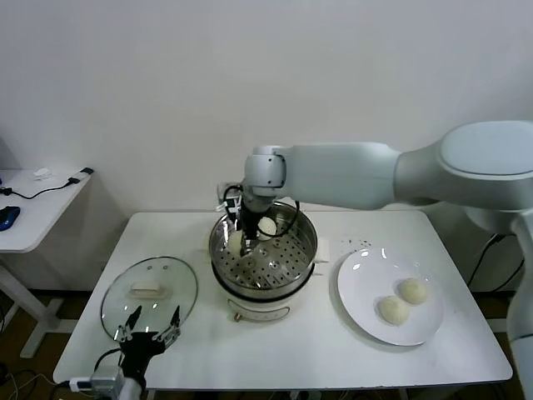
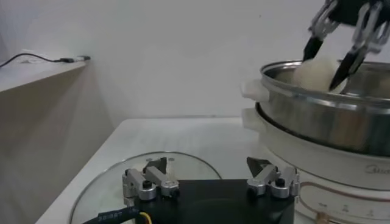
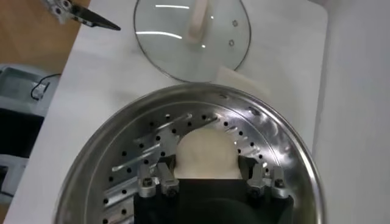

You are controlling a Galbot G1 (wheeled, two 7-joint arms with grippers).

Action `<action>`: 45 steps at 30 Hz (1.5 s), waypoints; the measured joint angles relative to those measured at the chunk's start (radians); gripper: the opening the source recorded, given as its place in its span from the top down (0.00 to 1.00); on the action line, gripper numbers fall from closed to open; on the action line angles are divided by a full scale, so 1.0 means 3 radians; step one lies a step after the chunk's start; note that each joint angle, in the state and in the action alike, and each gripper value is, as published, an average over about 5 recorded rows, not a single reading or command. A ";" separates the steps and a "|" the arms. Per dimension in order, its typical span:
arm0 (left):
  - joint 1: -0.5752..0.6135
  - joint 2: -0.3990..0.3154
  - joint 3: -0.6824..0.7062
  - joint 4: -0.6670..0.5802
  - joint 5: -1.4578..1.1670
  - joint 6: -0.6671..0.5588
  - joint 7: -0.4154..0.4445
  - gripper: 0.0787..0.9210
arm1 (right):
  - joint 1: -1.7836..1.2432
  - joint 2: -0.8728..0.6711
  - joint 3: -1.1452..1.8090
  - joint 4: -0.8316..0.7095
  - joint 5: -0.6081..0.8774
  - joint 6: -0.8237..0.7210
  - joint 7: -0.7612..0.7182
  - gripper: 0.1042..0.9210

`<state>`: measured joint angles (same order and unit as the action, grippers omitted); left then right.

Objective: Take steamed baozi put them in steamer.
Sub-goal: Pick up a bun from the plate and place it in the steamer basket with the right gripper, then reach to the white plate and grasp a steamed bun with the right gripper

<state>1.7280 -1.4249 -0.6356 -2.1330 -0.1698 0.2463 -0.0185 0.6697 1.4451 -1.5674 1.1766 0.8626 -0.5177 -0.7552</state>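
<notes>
A: Item one, your white table (image 1: pixel 275 350) against a plain wall. What stands on it?

B: Steamer (image 1: pixel 306 244) at centre, glass lid (image 1: pixel 150 294) to its left, plate (image 1: pixel 358 293) with two baozi (image 1: pixel 412 290) to its right.

A: Your hands?

B: Right hand (image 3: pixel 210 182) inside the steamer, fingers closed around one baozi (image 3: pixel 204 152) just above the perforated tray. Left hand (image 2: pixel 210 179) idles over the lid, fingers spread, holding nothing.

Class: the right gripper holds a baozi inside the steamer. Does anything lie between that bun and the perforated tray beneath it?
Nothing visible does. The right gripper holds the baozi over bare perforated tray in the steamer. The other bun sits farther back, and the glass lid lies on the table beside it.
</notes>
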 measured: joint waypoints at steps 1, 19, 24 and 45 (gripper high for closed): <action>-0.0004 0.0002 0.0000 0.0005 -0.0002 -0.0001 0.0000 0.12 | -0.0036 0.0025 0.0007 -0.0037 -0.0017 -0.0004 0.0013 0.30; -0.0017 0.0012 0.0002 0.0026 -0.0010 -0.0015 -0.0001 0.12 | -0.0239 0.0146 0.0056 -0.0395 -0.0206 0.0131 -0.0077 0.12; -0.0010 0.0003 0.0008 0.0014 -0.0009 -0.0015 -0.0001 0.12 | -0.0043 0.0005 0.0027 -0.0314 -0.0230 0.0322 -0.0306 0.12; -0.0029 -0.0013 -0.0039 -0.0024 -0.0008 0.0012 -0.0004 0.12 | 0.0778 -0.2013 -0.0639 0.0738 -0.0751 0.0884 -0.1022 0.12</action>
<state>1.7193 -1.4289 -0.6473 -2.1402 -0.1723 0.2498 -0.0196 0.9032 0.8412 -1.7592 1.3981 0.6372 -0.2526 -1.0618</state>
